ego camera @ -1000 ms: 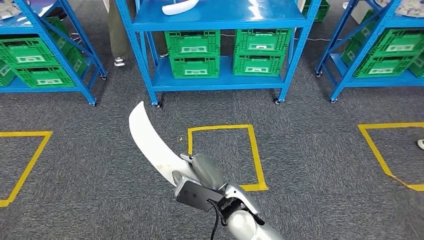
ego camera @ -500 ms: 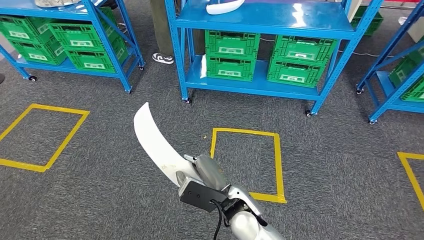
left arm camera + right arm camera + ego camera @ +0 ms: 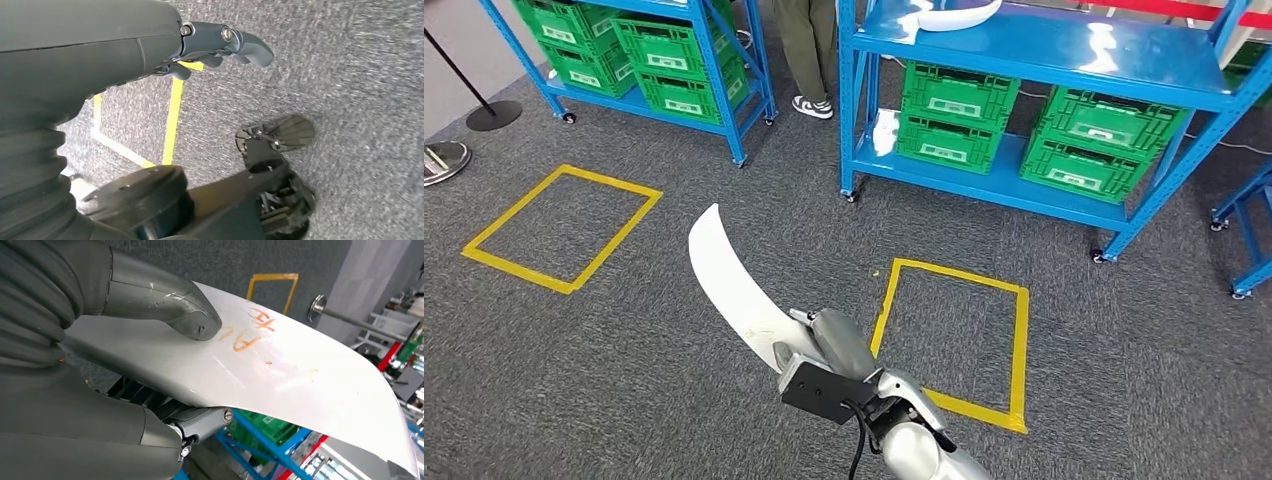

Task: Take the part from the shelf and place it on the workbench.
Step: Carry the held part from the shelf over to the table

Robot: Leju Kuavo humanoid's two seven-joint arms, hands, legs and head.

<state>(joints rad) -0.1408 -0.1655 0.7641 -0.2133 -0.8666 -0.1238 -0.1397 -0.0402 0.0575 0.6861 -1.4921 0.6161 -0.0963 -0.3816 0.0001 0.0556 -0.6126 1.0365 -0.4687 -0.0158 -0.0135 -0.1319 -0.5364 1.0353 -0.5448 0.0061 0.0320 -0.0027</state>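
Two blue steel racks [image 3: 1034, 60] stand at the far side of a floor laid with dark grey, coarse carpet [image 3: 624, 380]. The nearer rack has a flat blue upper deck with a second curved white panel [image 3: 959, 14] lying on it, and green plastic crates [image 3: 954, 120] stacked in pairs on its low shelf; it rests on small castors. The other rack, further left, carries more green crates [image 3: 664, 60] on its shelves. Between the racks a person's legs and pale shoes [image 3: 809, 60] stand on the carpet. Yellow tape marks square outlines on the carpet: one [image 3: 564, 228] to the left, one [image 3: 954, 340] just right of centre. At the far left edge a round metal stanchion base [image 3: 492, 114] sits on the floor.

The right hand [image 3: 819, 345] holds the task's part, a long curved white plastic panel [image 3: 734, 285], by its lower end, above the carpet and well apart from the racks. From the wrist, its thick grey thumb [image 3: 165, 302] presses on the glossy upper face beside orange handwritten marks, with the darker fingers [image 3: 150, 402] clamped beneath, so the panel is pinched between them. The panel tapers upward to a point, leaning to the left.

The left hand [image 3: 220, 45] hangs over the carpet near a yellow tape line, with its fingers curled loosely and nothing between them.
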